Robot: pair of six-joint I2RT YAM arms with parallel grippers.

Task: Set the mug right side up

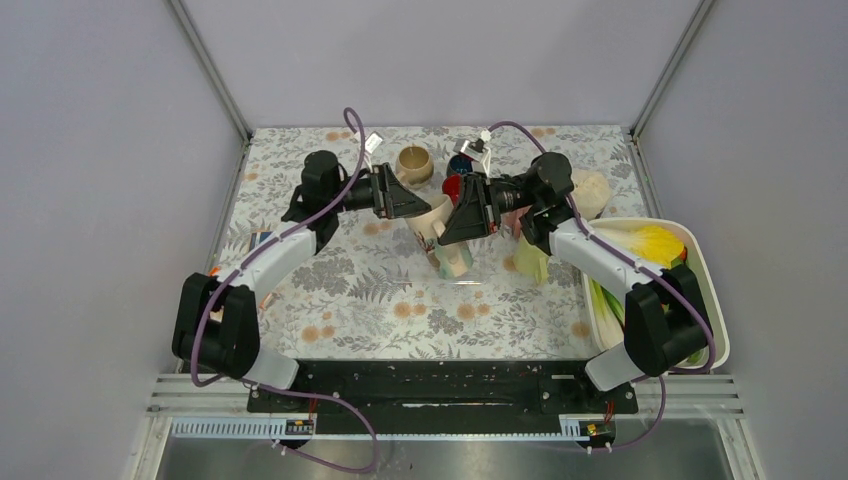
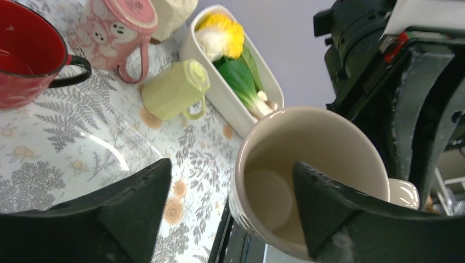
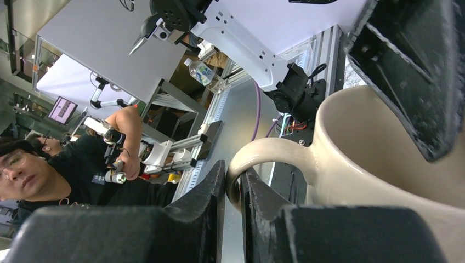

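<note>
The cream mug (image 1: pixel 441 238) with a patterned side hangs tilted above the table's middle, its mouth facing my left arm. My right gripper (image 1: pixel 468 214) is shut on the mug's handle (image 3: pixel 262 155), pinched between both fingers in the right wrist view (image 3: pixel 233 189). My left gripper (image 1: pixel 408 199) is open at the mug's mouth. In the left wrist view (image 2: pixel 230 205) one finger (image 2: pixel 329 213) reaches inside the mug (image 2: pixel 274 192), and the other finger (image 2: pixel 131 208) stays well outside the wall.
A red mug (image 2: pixel 22 55), an upside-down pink mug (image 2: pixel 112 27) and a pale green mug upside down sit behind. A white tray (image 1: pixel 705 290) of vegetables lies at the right edge. A tan cup (image 1: pixel 414 165) stands at the back.
</note>
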